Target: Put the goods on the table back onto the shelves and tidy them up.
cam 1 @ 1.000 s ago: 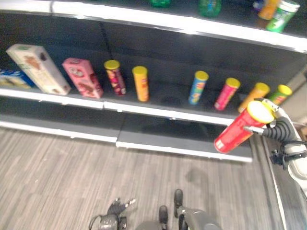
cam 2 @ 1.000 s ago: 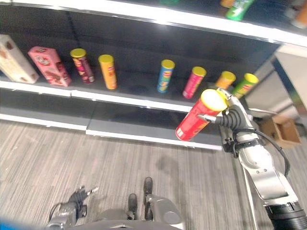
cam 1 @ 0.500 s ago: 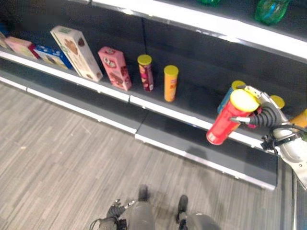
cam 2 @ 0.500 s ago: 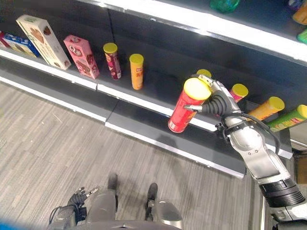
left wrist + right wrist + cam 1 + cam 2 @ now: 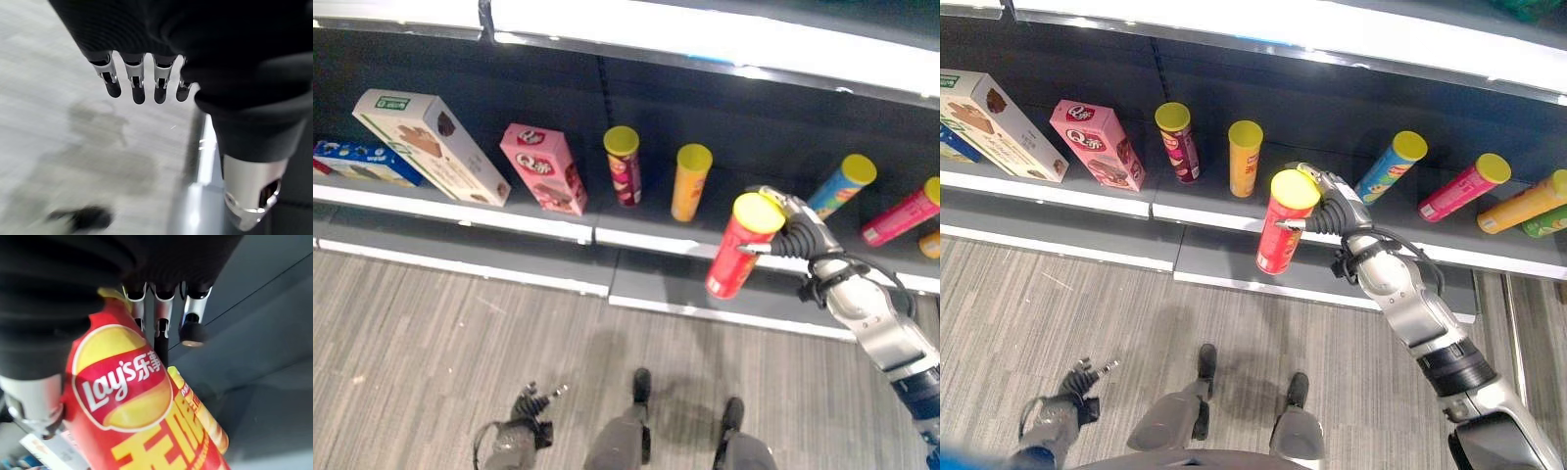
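Right hand (image 5: 1330, 211) gripping red canister (image 5: 1283, 223) near its yellow lid, fingers curled round it; canister tilted, in the air before the shelf's (image 5: 538, 227) front edge, beside orange canister (image 5: 689, 182). Left hand (image 5: 142, 78) low over the floor, fingers straight, empty

Glossy printed red can (image 5: 1281, 231), matt dark shelf (image 5: 1234, 206), wood-grain floor (image 5: 1058, 323).

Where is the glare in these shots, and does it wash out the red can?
Left eye view: the upper shelf edge glares white across the top, while the red can in the right hand is evenly lit. Right wrist view: no glare on the can, and the shelf behind it is dim. Left wrist view: the open left hand is dark against a bright floor.
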### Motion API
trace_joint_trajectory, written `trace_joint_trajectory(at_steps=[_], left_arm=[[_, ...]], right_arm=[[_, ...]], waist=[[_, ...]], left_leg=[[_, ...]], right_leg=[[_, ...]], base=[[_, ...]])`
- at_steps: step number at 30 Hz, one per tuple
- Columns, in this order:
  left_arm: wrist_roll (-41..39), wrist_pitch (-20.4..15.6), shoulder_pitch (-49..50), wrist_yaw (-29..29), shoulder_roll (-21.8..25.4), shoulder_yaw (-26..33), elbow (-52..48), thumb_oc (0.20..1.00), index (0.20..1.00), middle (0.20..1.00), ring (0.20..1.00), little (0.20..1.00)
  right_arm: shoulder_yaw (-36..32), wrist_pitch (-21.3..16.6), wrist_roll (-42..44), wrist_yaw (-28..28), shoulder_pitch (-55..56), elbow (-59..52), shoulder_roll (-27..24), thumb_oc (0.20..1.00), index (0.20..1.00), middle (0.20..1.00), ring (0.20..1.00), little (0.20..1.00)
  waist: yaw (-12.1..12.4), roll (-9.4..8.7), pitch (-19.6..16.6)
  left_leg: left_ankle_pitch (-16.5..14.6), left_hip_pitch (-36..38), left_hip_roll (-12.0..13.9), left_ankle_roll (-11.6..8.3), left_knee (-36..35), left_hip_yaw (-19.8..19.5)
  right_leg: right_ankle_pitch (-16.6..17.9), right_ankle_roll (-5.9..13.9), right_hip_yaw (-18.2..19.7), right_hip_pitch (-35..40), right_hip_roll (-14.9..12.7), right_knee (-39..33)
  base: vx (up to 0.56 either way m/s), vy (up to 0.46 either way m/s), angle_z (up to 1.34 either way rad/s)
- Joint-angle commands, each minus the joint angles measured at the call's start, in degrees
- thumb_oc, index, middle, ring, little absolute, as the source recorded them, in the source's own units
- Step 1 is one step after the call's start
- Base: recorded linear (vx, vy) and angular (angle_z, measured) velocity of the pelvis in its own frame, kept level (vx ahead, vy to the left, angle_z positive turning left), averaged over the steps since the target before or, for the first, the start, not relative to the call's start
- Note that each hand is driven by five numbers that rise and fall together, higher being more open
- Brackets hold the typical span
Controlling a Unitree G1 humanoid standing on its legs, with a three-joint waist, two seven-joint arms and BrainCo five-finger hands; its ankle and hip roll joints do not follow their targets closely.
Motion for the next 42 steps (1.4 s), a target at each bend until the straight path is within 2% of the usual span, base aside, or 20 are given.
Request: trace_joint_trajectory(at_steps=[1,6,9,20,23,26,27,28,29,31,32,33,34,35,37,38,39,42], left_arm=[[1.6,-0.1,3.7,0.4,-0.6,-0.3,2.4,1.000,1.000,1.000,1.000,1.000],[1.9,0.1,2.4,0.2,-0.7,-1.4,2.5,1.000,1.000,1.000,1.000,1.000],[2.0,0.3,1.7,0.2,-1.3,-2.4,2.5,1.000,1.000,1.000,1.000,1.000],[1.3,0.1,4.1,-0.5,-1.9,-2.4,2.1,1.000,1.000,1.000,1.000,1.000],[1.0,0.1,4.1,-0.4,-2.1,-2.6,2.1,1.000,1.000,1.000,1.000,1.000],[1.1,0.5,3.5,-0.4,-2.0,-2.5,2.4,1.000,1.000,1.000,1.000,1.000],[1.6,0.7,3.1,-0.7,-1.2,-2.5,2.3,1.000,1.000,1.000,1.000,1.000],[1.6,0.7,3.1,-0.7,-1.2,-2.5,2.3,1.000,1.000,1.000,1.000,1.000],[1.8,0.5,2.4,-0.6,-0.4,-3.2,1.8,1.000,1.000,1.000,1.000,1.000],[2.0,0.1,1.6,-1.0,-0.1,-3.9,1.3,1.000,1.000,1.000,1.000,1.000],[1.7,-0.1,0.9,-0.9,0.1,-4.4,1.2,1.000,1.000,1.000,1.000,1.000],[1.7,-0.1,0.9,-0.9,0.1,-4.3,1.2,1.000,1.000,1.000,1.000,1.000],[2.3,0.0,-0.4,-0.6,0.7,-4.9,1.7,1.000,1.000,1.000,1.000,1.000],[2.3,0.0,-0.9,-0.8,0.6,-5.5,1.4,1.000,1.000,1.000,1.000,1.000],[2.0,0.2,-1.8,-0.6,0.1,-5.5,1.4,1.000,1.000,1.000,1.000,1.000],[1.3,-0.5,-2.2,0.2,-0.4,-5.6,1.3,1.000,1.000,1.000,1.000,1.000],[0.3,-0.5,-2.5,0.7,-1.2,-6.3,1.1,1.000,1.000,1.000,1.000,1.000],[-0.1,-0.5,-2.4,0.9,-1.4,-6.4,0.9,1.000,1.000,1.000,1.000,1.000]], right_arm=[[-1.5,-1.4,-0.6,-3.4,-4.1,0.2,-2.8,0.200,0.200,0.200,0.200,0.200],[-2.0,-0.8,-0.8,-3.3,-2.8,-0.2,-4.7,0.200,0.200,0.200,0.200,0.200],[-2.3,-0.8,-0.3,-3.0,-3.0,-0.5,-7.0,0.200,0.200,0.200,0.200,0.200],[-2.5,-1.6,1.6,-3.4,-7.2,-0.5,-12.1,0.200,0.200,0.200,0.200,0.200],[-2.7,-1.5,2.4,-4.1,-8.4,0.2,-12.4,0.200,0.200,0.200,0.200,0.200],[-3.9,-1.1,2.5,-4.1,-7.6,-0.1,-11.9,0.200,0.200,0.200,0.200,0.200],[-4.3,-0.7,2.2,-3.8,-7.9,-0.3,-11.7,0.200,0.200,0.200,0.200,0.200],[-4.3,-0.6,2.2,-3.8,-7.9,-0.3,-11.7,0.200,0.200,0.200,0.200,0.200],[-2.3,-0.7,2.5,-3.9,-10.4,0.1,-10.8,0.200,0.200,0.200,0.200,0.200],[-0.7,-0.8,2.8,-3.6,-12.3,0.1,-10.6,0.200,0.200,0.200,0.200,0.200],[0.0,-1.0,3.0,-3.7,-13.2,0.2,-10.5,0.200,0.200,0.200,0.200,0.200],[0.1,-1.0,3.0,-3.8,-13.3,0.2,-10.5,0.200,0.200,0.200,0.200,0.200],[1.0,-1.1,2.5,-4.3,-14.2,0.4,-11.2,0.200,0.200,0.200,0.200,0.200],[0.2,-1.3,2.8,-3.8,-12.6,-0.5,-11.2,0.200,0.200,0.200,0.200,0.200],[0.5,-0.7,2.3,-4.0,-13.5,-1.0,-10.7,0.200,0.200,0.200,0.200,0.200],[1.0,-0.8,2.6,-4.5,-14.7,-1.2,-10.5,0.200,0.200,0.200,0.200,0.200],[1.3,-0.8,2.8,-5.3,-15.9,-1.0,-10.2,0.200,0.200,0.200,0.200,0.200],[2.1,-0.2,0.6,-6.2,-17.5,-0.4,-10.1,0.200,0.200,0.200,0.200,0.200]], waist=[[0.8,-0.44,-2.2],[-0.5,-0.23,-2.2],[-1.6,0.70,-1.8],[-2.0,1.68,-2.3],[-1.8,1.00,-2.6],[-1.7,0.39,-2.8],[-1.8,0.62,-1.6],[-1.7,0.54,-1.6],[-2.1,1.60,1.3],[-1.7,2.02,2.0],[-1.9,2.26,2.3],[-1.9,2.36,2.4],[-2.2,2.45,2.9],[-2.6,1.89,2.2],[-2.5,1.63,2.1],[-2.7,2.11,1.7],[-2.9,3.53,2.0],[-2.9,4.69,2.6]], left_leg=[[-8.5,0.2,5.7,-1.86,2.8,0.4],[-7.2,0.1,6.6,-3.28,1.7,0.3],[-6.2,0.7,7.5,-4.34,0.8,-0.5],[-6.0,2.2,7.9,-4.96,0.2,-1.6],[-6.8,2.6,7.5,-4.24,0.2,-2.0],[-8.2,3.2,6.6,-2.57,0.2,-2.3],[-9.9,4.0,5.1,0.07,1.2,-2.8],[-9.9,3.9,4.9,0.14,1.3,-2.6],[-10.6,4.5,4.3,1.66,2.3,-2.5],[-10.7,4.4,4.4,0.91,2.2,-1.9],[-10.5,3.8,4.5,0.49,2.6,-2.0],[-10.5,3.8,4.6,0.44,2.6,-2.0],[-11.0,3.2,4.7,-0.02,3.0,-1.9],[-11.3,2.5,4.3,-0.38,3.8,-2.8],[-11.0,0.6,4.3,-0.74,4.5,-4.3],[-9.5,-1.2,5.2,-2.00,4.1,-5.4],[-8.4,-2.7,6.0,-2.99,3.9,-6.8],[-7.5,-3.5,6.4,-3.50,3.3,-7.5]], right_leg=[[-3.6,0.26,0.7,-1.3,1.0,4.3],[-5.1,-0.07,0.1,-1.1,1.7,3.4],[-7.2,-0.78,-0.3,-0.6,2.6,4.8],[-8.4,-0.81,-1.4,1.1,3.2,5.8],[-7.8,-0.27,-1.4,1.6,3.0,5.1],[-7.3,0.57,-0.8,0.7,1.8,7.1],[-3.1,2.03,2.5,-4.4,-0.6,16.5],[-3.2,2.10,2.7,-4.6,-0.7,16.9],[0.9,1.88,6.9,-11.4,-1.3,26.9],[-2.5,0.93,7.1,-11.8,0.4,21.7],[-3.5,0.66,7.6,-11.6,1.5,17.9],[-3.3,0.61,7.5,-11.4,1.6,17.6],[-3.6,0.46,8.7,-10.8,2.5,10.4],[-4.2,0.41,9.9,-9.4,2.7,6.2],[-3.8,0.06,10.5,-9.8,3.3,6.4],[-3.7,-0.62,9.4,-10.3,3.9,6.4],[-5.1,-1.75,8.0,-10.9,4.3,7.4],[-6.2,-2.11,6.9,-11.6,4.4,8.7]], base=[[-0.01,-0.072,-0.01],[0.01,-0.149,0.03],[0.01,-0.209,0.00],[0.03,-0.042,0.08],[0.07,0.078,0.07],[0.08,0.215,0.06],[0.04,0.294,-0.12],[-0.05,0.421,-0.26],[-0.05,0.188,-0.29],[0.00,0.064,-0.26],[0.02,-0.045,-0.20],[0.03,-0.098,-0.06],[0.05,-0.130,0.05],[0.09,-0.212,0.15],[0.07,-0.308,0.61],[0.06,-0.457,1.02],[0.06,-0.361,1.03],[0.03,-0.128,0.79]])
